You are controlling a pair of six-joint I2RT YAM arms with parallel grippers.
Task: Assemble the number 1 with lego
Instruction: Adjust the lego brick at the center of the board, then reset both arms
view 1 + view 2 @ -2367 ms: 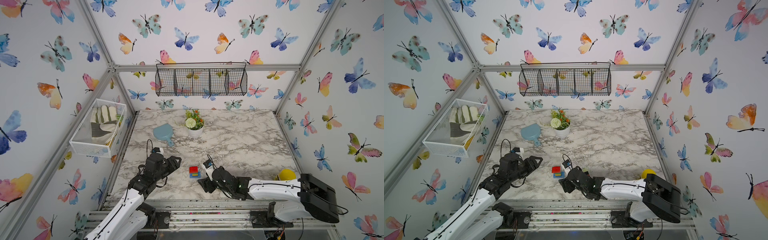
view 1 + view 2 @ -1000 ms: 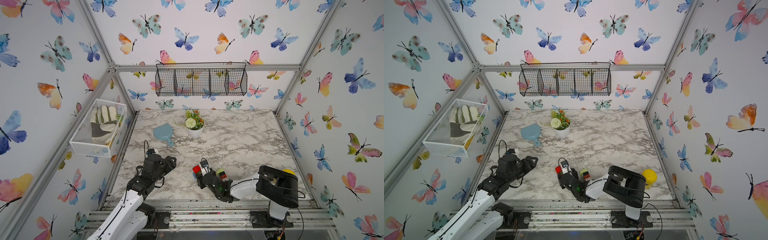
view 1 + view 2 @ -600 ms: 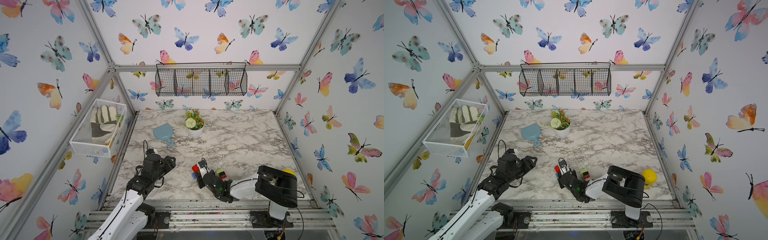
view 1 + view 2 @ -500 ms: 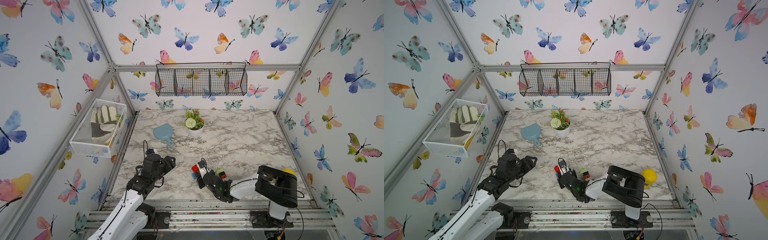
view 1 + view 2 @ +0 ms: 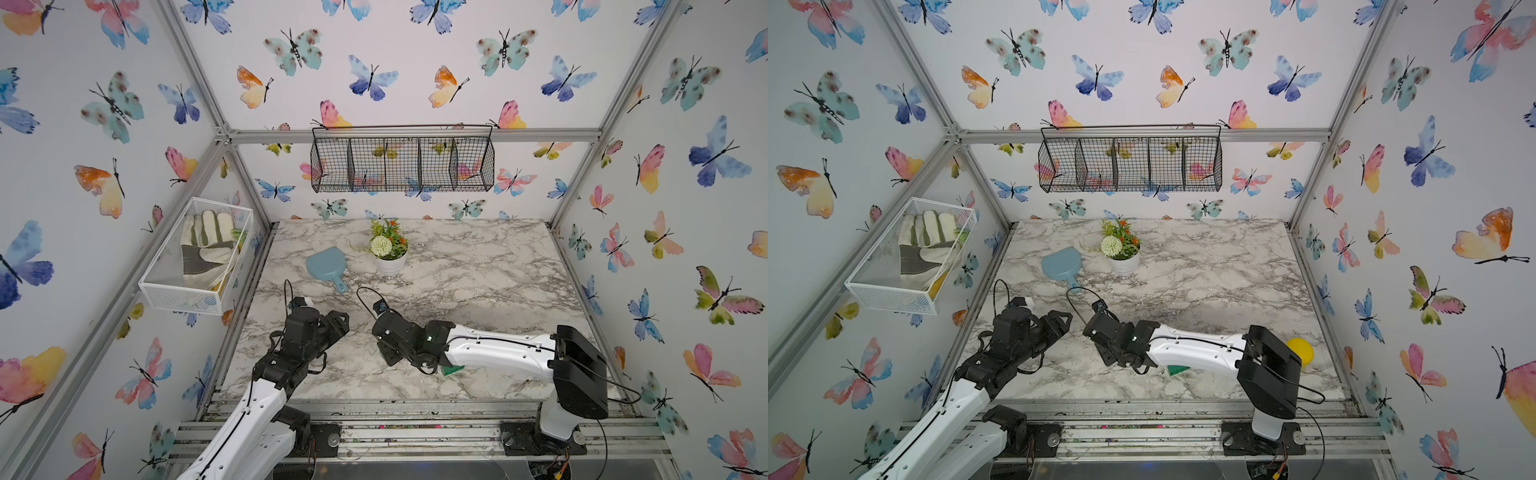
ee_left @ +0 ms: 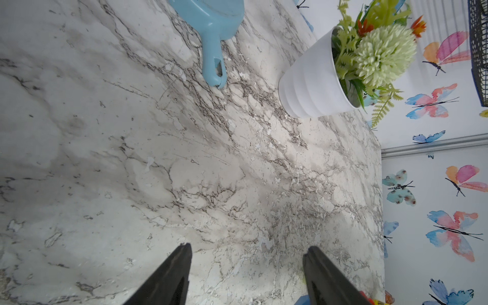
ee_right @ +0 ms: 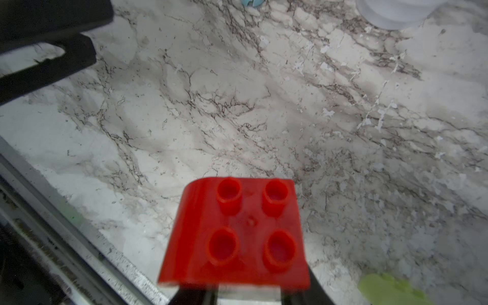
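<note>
The right tool (image 5: pixel 388 338) is clamped on a red lego brick (image 7: pixel 235 235), with the brick's four studs turned toward the wrist camera, over the marble desk (image 5: pixel 478 270). A lime brick (image 7: pixel 390 289) lies on the desk close beside that tool. The left tool (image 6: pixel 247 250) has its jaws spread wide, with only bare desk between them.

- I see a red square plastic brick with four round studs (image 7: pixel 235 235) close under the right wrist camera, raised, studs facing the lens.
- A lime plastic brick (image 7: pixel 390 289) lies flat near it, too blurred for detail.
- In both top views, only a corner of a green plastic brick (image 5: pixel 453 369) shows.
</note>
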